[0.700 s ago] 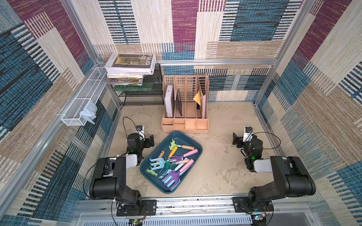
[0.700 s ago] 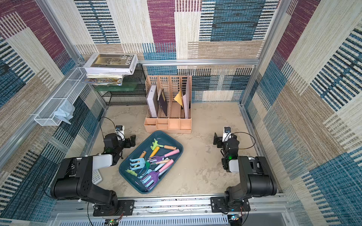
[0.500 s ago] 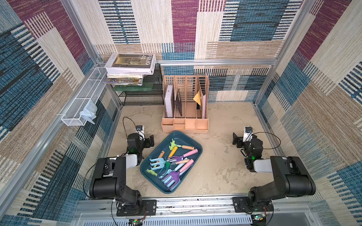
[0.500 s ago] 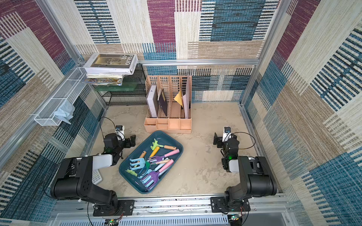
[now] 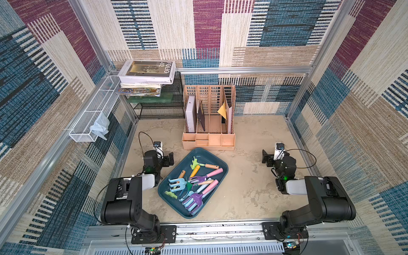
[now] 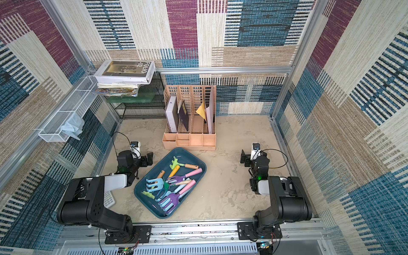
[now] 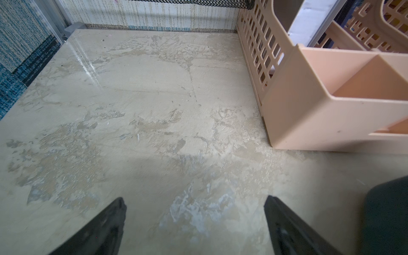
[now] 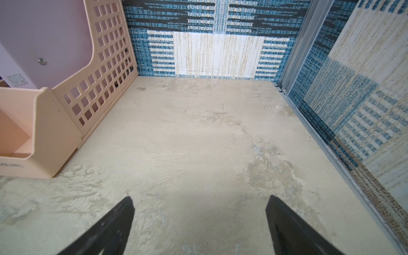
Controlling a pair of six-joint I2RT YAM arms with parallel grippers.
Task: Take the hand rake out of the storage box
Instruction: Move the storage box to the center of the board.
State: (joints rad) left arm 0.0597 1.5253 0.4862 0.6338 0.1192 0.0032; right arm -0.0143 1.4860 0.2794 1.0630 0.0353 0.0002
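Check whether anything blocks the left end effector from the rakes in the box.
Nothing visible does: the open left end effector is beside the box, with only its low wall before the piled rakes.

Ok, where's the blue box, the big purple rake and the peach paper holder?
storage box (image 5: 185, 165): in a top view, bare inside near its far corner.
purple rake (image 5: 195, 201): in a top view, its head, at the box's near end.
peach paper holder (image 5: 215, 95): in a top view, slotted back wall.

Smooth plastic storage box (image 5: 217, 160) on mottled, slightly glossy tabletop (image 5: 249, 187).
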